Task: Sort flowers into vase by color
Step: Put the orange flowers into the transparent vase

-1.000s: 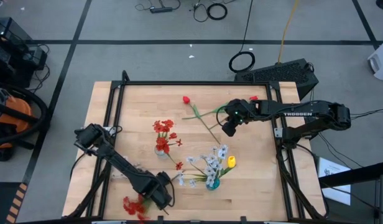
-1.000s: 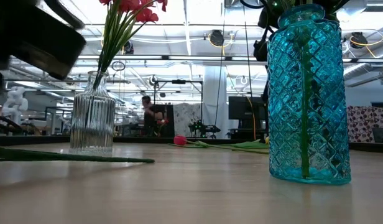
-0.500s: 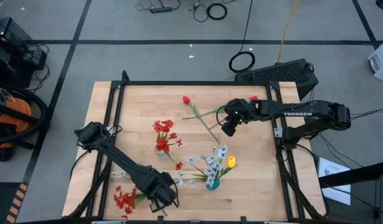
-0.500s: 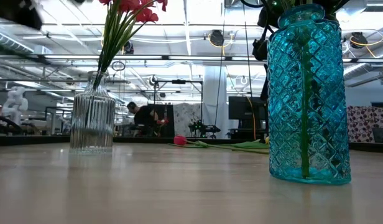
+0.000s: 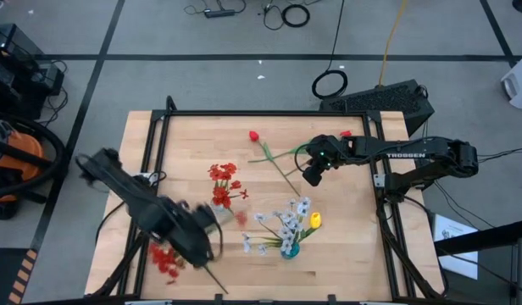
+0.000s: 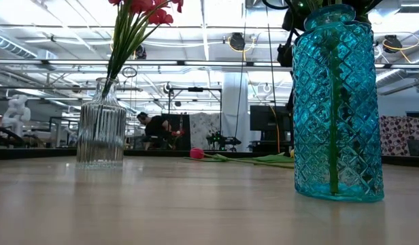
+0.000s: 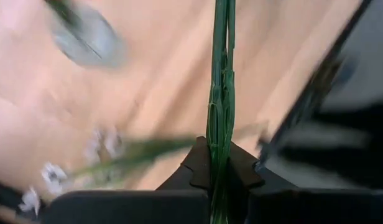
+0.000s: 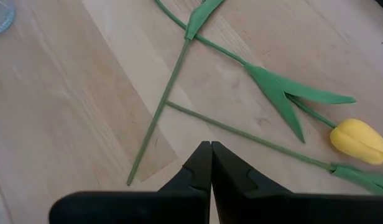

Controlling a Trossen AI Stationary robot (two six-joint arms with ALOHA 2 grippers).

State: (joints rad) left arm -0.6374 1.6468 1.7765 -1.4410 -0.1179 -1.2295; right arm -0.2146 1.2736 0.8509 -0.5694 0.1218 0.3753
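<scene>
The left hand (image 5: 203,233), lower left, is clenched on a red spray (image 5: 165,258) by its thin stalk; swinging fast, it could slip or clip the clear vase (image 5: 220,202).

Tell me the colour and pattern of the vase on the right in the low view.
Turquoise vase with a diamond-quilted pattern, clearest in the low view.

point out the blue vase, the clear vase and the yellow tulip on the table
blue vase (image 6: 337,102), low view, diamond-patterned body
clear vase (image 6: 101,133), low view, ribbed body
yellow tulip (image 8: 359,140), right wrist view, flower head
</scene>
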